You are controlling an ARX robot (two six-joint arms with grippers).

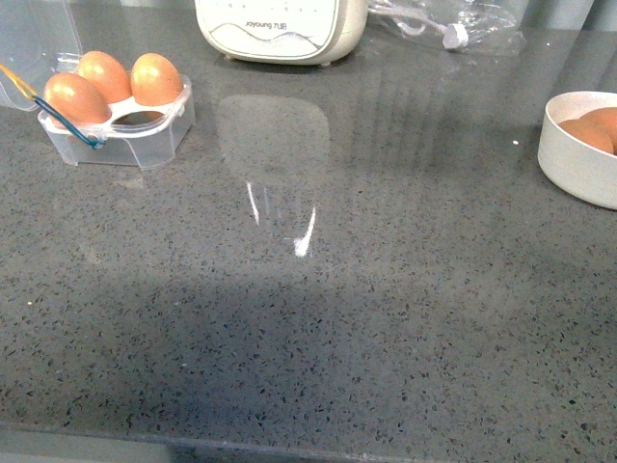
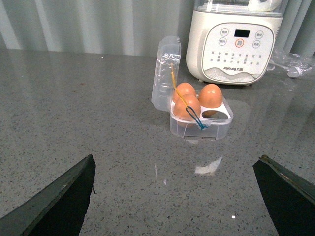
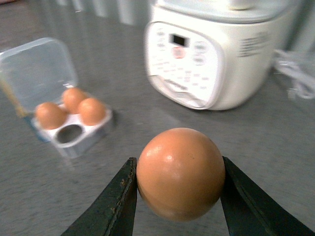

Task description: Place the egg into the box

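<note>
Right wrist view shows the right gripper [image 3: 179, 194] clamped on the egg [image 3: 180, 173], a smooth orange-brown egg pressed between two dark fingers [image 3: 115, 201] and held above the grey speckled counter [image 3: 256, 147]. Beyond it, blurred, sits the box [image 3: 74, 137], a small clear plastic carton with its lid standing open. Three eggs fill three of its four cups, and one cup is an empty hole. Front view places the box [image 1: 145, 130] at the far left of the counter [image 1: 386, 318], with the empty cup [image 1: 141, 118] on the near right side and a thin blue and yellow band running over the nearest egg. A white kitchen appliance [image 1: 280, 29] stands at the back, with a crumpled clear plastic bag [image 1: 453, 29] to its right. A round white bowl [image 1: 576, 159] holding more eggs sits at the far right edge, well apart from the box. Left wrist view shows the left gripper [image 2: 175, 164] spread wide with nothing between its fingers, pointing toward the box [image 2: 202, 125].
</note>
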